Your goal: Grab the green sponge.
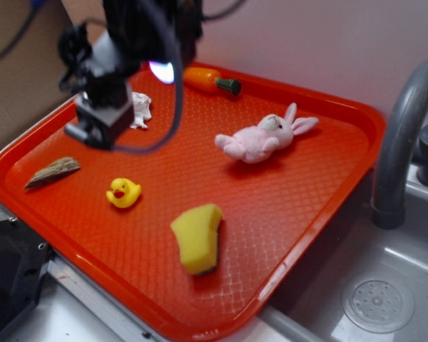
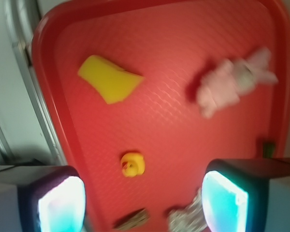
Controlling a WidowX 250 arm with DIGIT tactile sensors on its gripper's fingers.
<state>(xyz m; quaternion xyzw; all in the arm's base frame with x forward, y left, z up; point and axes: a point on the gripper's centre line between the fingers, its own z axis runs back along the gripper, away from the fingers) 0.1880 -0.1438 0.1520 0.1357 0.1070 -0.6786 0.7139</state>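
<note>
The green sponge [image 1: 198,237] is a curved yellow foam block with a thin dark layer at its lower edge, lying near the front of the red tray [image 1: 328,206]. In the wrist view the sponge [image 2: 109,79] lies at the upper left, far from the fingers. My gripper [image 1: 100,117] hangs high over the tray's back left part, well apart from the sponge. Seen from the wrist, the gripper [image 2: 144,203] is open, its two glowing pads [image 2: 63,205] wide apart with nothing between them.
A small yellow rubber duck [image 1: 123,192] sits left of the sponge. A pink plush bunny [image 1: 265,137], a toy carrot [image 1: 210,80], a white crumpled piece [image 1: 140,109] and a wood chip [image 1: 53,172] also lie on the tray. A grey faucet [image 1: 403,135] and sink [image 1: 378,303] stand at right.
</note>
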